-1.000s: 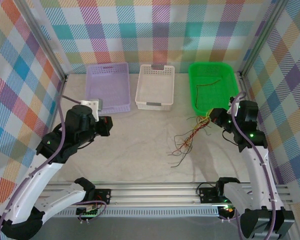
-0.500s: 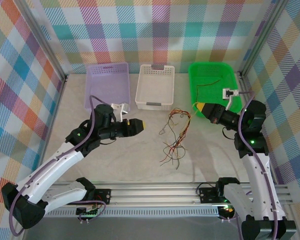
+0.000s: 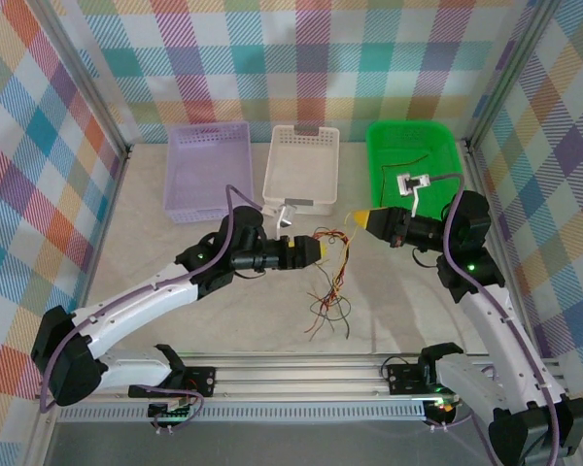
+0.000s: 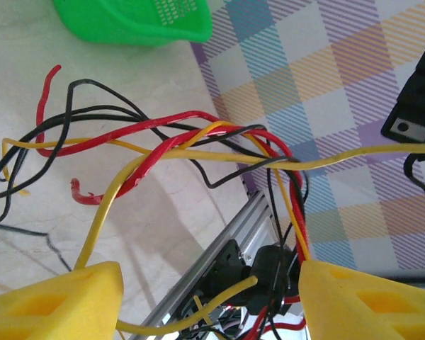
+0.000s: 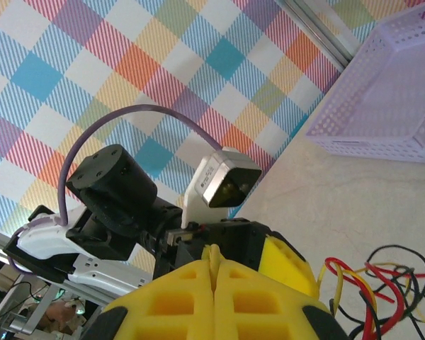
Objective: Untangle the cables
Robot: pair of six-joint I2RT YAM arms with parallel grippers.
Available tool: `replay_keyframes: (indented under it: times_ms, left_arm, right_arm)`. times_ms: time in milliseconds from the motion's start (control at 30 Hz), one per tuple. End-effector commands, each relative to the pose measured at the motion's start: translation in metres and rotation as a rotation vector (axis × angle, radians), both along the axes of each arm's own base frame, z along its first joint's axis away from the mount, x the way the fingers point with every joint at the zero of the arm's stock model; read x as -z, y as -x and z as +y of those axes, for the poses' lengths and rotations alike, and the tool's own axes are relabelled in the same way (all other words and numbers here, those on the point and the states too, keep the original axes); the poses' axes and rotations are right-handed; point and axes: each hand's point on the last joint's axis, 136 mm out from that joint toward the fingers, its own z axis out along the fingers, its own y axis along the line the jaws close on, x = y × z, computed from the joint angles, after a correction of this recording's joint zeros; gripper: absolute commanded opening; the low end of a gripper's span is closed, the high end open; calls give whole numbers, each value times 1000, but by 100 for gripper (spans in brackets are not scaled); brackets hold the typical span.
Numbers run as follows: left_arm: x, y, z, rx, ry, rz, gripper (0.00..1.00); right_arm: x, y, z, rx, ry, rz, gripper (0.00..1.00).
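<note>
The cables (image 3: 332, 277) are a loose bunch of thin red, yellow and black wires in the middle of the table, its top lifted between the two grippers. My left gripper (image 3: 316, 250) reaches in from the left. Its yellow fingers (image 4: 78, 294) stand apart, open, with several strands (image 4: 198, 134) passing loosely through the gap (image 4: 209, 283). My right gripper (image 3: 360, 217) sits just right of the bunch. In the right wrist view it (image 5: 213, 258) is shut on a thin yellow cable, and more wires (image 5: 382, 283) lie at the lower right.
Three baskets stand along the back: purple (image 3: 209, 170), white (image 3: 272, 180) and green (image 3: 373, 165), the green one with a loose wire (image 3: 408, 163) inside. The aluminium rail (image 3: 301, 383) runs along the near edge. Checked walls enclose the table.
Both arms have swung in toward the middle. The left gripper has gone from shut to open around the bunch. The cables have shifted left, away from the green basket.
</note>
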Motion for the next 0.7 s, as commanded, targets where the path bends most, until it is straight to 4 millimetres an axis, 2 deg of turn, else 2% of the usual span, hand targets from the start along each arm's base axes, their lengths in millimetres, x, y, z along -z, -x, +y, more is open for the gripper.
replay_keyframes:
  times_ms: [0,233,433,533,667]
  left_arm:
    - [-10,1,-8,6,8,-58,66]
    - [0,3,-10,1,-83,-105,65]
    - [20,5,-17,16,-196,-135,65]
    - [30,2,-10,6,-277,-177,64]
    - [49,-7,11,-51,-435,-243,64]
  right_arm:
    - [-22,8,3,-32,-16,-110,0]
    - [-29,13,7,-53,-42,-132,0]
    - [-48,19,10,-101,-87,-139,0]
    - [-53,20,11,-121,-85,-118,0]
    - [-61,23,12,-148,-100,-100,0]
